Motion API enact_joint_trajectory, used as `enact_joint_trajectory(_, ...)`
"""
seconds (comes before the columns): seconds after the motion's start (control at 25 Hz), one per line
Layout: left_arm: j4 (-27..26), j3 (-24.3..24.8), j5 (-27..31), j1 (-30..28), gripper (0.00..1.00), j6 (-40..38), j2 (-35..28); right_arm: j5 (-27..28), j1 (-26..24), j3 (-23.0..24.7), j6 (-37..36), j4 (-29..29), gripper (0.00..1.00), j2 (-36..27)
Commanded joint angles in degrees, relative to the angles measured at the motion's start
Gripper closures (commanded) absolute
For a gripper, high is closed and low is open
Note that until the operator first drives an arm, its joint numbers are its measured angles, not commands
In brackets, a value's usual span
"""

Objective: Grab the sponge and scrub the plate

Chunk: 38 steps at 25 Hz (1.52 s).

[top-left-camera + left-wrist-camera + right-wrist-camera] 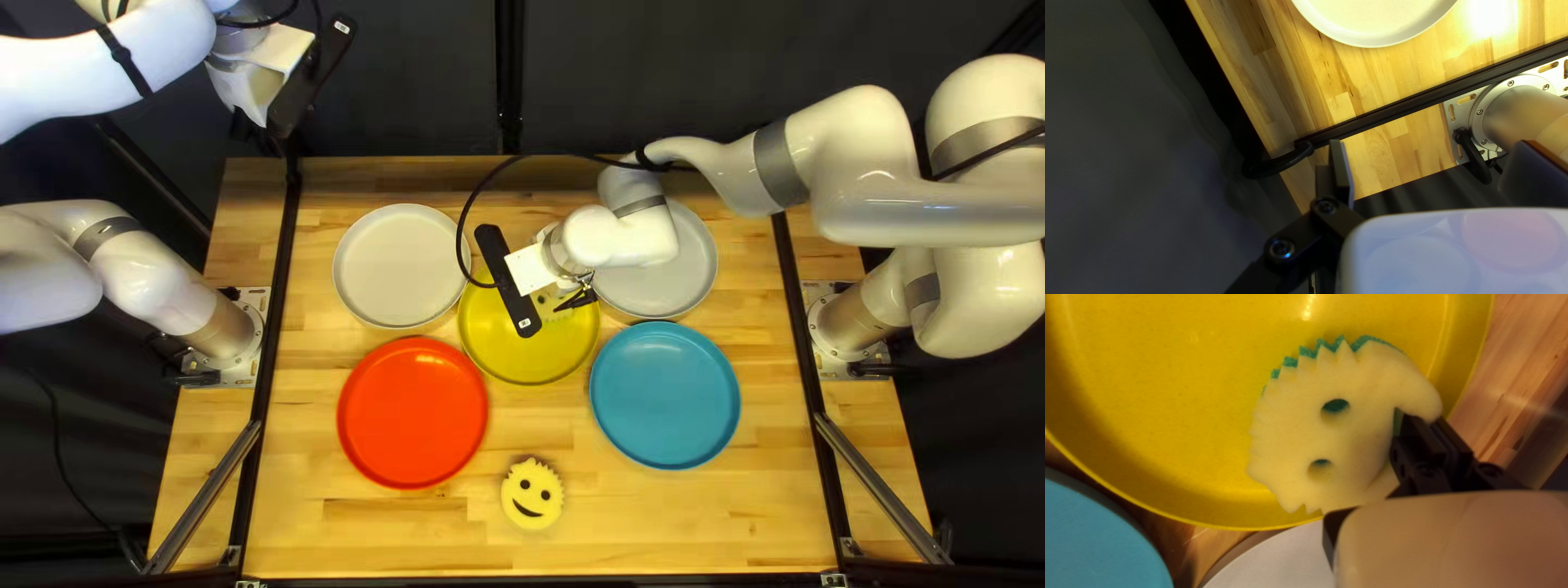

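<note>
Dark curtain (pixel 414 98) hangs behind the pale wooden desk (pixel 327 544) in the top left view. Toward the far edge lie a round white plate (pixel 401 266) on the left and a round light grey plate (pixel 699 267) on the right, the latter partly hidden by the right arm (pixel 871 207). A glossy yellow plate (pixel 523 365) sits between and nearer, flanked by a round red plate (pixel 412 413) and a round blue plate (pixel 665 395). Near the near edge lies a loose round yellow sponge with a smiling face (pixel 532 493). The right tool (pixel 580 296) is over the yellow plate with a second sponge, pale yellow with a green layer (pixel 550 302). The left tool (pixel 250 89) is raised by the desk's far left corner.

In the left wrist view, the left tool's (pixel 1432 144) fingers stand wide apart with nothing between them. Ahead are a black rail (pixel 1426 99), the white plate's rim and, off to one side, the left arm's silver base (pixel 1519 103).

In the right wrist view, the right tool (pixel 1418 415) is clamped on the second sponge by its edge. That sponge is over the yellow plate, jagged edge and two eye holes showing; whether it touches the plate, I cannot tell. Parts of the blue and light grey plates show beside.
</note>
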Motion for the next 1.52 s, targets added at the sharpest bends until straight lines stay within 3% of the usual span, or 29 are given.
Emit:
enact_joint_trajectory(0.04,0.0,0.0,0.0,0.0,0.0,0.0,0.0,1.7,3.0,0.1,1.4,0.7,1.0,-0.5)
enact_joint_trajectory(0.32,0.0,0.0,0.0,0.0,0.0,0.0,0.0,3.6,5.1,-1.3,1.9,1.1,1.0,0.2)
enact_joint_trajectory(0.56,0.0,0.0,0.0,0.0,0.0,0.0,0.0,1.2,-0.9,-1.9,-4.2,2.7,1.0,1.4)
enact_joint_trajectory(0.92,0.0,0.0,0.0,0.0,0.0,0.0,0.0,1.2,-5.7,-4.9,-10.8,6.0,1.0,3.1)
enact_joint_trajectory(1.12,0.0,0.0,0.0,0.0,0.0,0.0,0.0,1.4,-4.2,-3.2,-8.9,5.8,1.0,1.9)
enact_joint_trajectory(1.24,0.0,0.0,0.0,0.0,0.0,0.0,0.0,2.3,-0.8,-2.0,-5.0,4.7,1.0,0.8)
enact_joint_trajectory(1.52,0.0,0.0,0.0,0.0,0.0,0.0,0.0,4.4,4.7,-5.8,-1.2,4.3,1.0,3.3)
